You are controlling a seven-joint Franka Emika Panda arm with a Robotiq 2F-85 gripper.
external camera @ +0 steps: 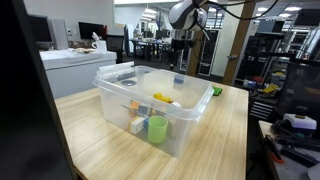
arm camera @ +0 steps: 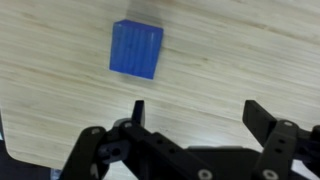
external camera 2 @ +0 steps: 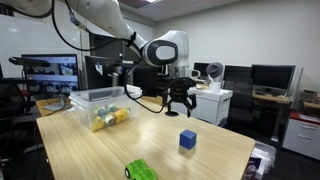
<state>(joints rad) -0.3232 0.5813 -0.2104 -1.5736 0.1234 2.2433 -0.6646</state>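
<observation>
Office-laboratory surroundings, with desks and monitors behind a pale wooden table (external camera 2: pixel 95 150). On the table, in both exterior views, stands a clear plastic bin (external camera: pixel 118 92) holding a green cup (external camera: pixel 157 128) and several small yellow and orange items. A green object (external camera 2: pixel 141 170) lies near the table's edge. The blue block (external camera 2: pixel 187 139) sits alone on bare wood, well apart from the bin. The gripper (external camera 2: pixel 180 103) hangs above the table, apart from the block and empty. In the wrist view the jaws stand wide, nothing between the fingers (arm camera: pixel 138 108), and the block lies ahead of them and off toward one finger, not centred in the gap. Assessment: the arm is at the approach stage over the block, with no contact made. Closing on the block from this pose would call for shifting the gripper until the block sits between the fingers, squaring the jaws to its flat faces, then a straight descent to the table.
</observation>
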